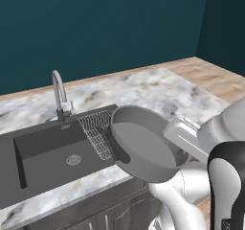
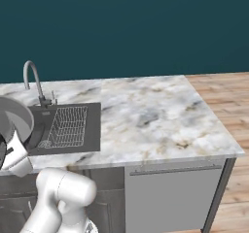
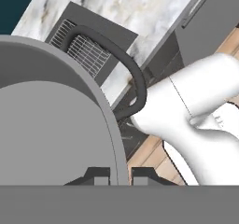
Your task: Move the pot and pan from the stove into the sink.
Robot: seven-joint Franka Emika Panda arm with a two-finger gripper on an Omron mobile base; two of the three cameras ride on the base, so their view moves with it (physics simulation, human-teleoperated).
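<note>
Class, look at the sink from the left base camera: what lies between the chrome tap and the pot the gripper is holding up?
In the left base view, the wire mesh rack lies between the tap and the tilted pot, at the sink's right end.

Behind the jaws' reach, a plain dark teal wall (image 2: 126, 28), meeting a second teal wall (image 1: 225, 18) at a corner off to the right. Below it, a white-grey marble counter (image 2: 155, 115) with brown veining. Under the counter, grey cabinets (image 2: 170, 198) with a slim bar handle (image 2: 175, 169). Right of that, light wood plank floor (image 2: 233, 96). Even, soft light.
</note>
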